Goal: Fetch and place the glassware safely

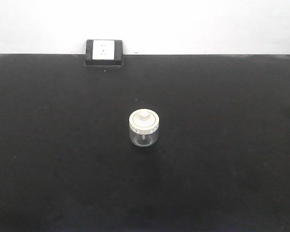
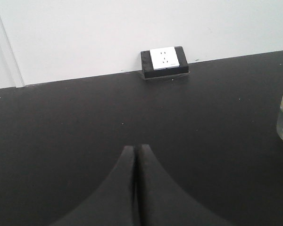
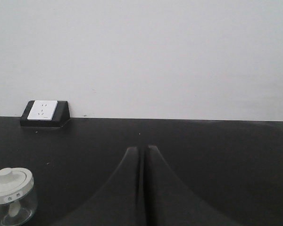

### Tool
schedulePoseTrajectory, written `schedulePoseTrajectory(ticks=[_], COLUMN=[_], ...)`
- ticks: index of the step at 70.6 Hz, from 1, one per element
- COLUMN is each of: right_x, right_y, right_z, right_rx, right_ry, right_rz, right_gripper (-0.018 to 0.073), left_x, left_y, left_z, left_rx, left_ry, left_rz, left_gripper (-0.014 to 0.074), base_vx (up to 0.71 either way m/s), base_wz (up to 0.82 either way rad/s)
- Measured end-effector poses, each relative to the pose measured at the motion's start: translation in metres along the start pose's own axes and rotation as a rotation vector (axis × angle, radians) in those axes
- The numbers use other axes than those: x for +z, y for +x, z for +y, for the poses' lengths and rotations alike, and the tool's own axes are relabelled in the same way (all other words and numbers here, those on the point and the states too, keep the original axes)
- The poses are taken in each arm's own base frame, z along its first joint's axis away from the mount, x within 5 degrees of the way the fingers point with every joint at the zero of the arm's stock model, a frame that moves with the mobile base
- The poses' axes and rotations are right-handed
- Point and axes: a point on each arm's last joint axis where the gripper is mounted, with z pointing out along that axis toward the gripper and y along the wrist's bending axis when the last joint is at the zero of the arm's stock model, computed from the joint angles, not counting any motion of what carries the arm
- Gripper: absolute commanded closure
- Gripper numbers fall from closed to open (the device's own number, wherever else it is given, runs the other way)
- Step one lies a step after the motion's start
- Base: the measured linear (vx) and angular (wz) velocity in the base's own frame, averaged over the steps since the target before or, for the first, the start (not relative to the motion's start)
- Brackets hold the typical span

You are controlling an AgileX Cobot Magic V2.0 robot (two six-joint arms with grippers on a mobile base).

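Upright lidded glass jar [image 1: 144,128] (mid-table)

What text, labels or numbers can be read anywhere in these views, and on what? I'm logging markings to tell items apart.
Nothing can be read for certain.
Jar lid: small dark marks on its rim, possibly two characters in the right wrist view, too small to read; the front view shows only blurred marks.
Glass jar: no label on the glass.
Wall socket: slots only, no legible print.
Black table: no writing.
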Motion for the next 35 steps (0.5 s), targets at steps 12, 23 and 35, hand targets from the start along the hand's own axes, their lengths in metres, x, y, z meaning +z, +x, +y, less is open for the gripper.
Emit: schedulePoseTrajectory(ticks=[12,23,35], right_x=[-0.011,-0.014,-0.014], right_y=[0.014,0.021,0.021], right_z=[0.002,0.002,0.002], right_rx=[-0.002,-0.002,-0.001], right_ry=[0.001,0.003,0.003], right_rz=[-0.017,-0.013,-0.012], right_gripper=[0.0563,0.0563,0.0563], left_x=[0.000,0.000,0.000], left_y=[0.000,0.000,0.000], left_z=[0.000,0.000,0.000], left_rx=[0.000,0.000,0.000], left_ry=[0.000,0.000,0.000], left_rz=[0.000,0.000,0.000], left_gripper=[0.0603,0.0603,0.0603], base_vx=[0.00,0.00,0.00], base_wz=[0.00,0.00,0.00])
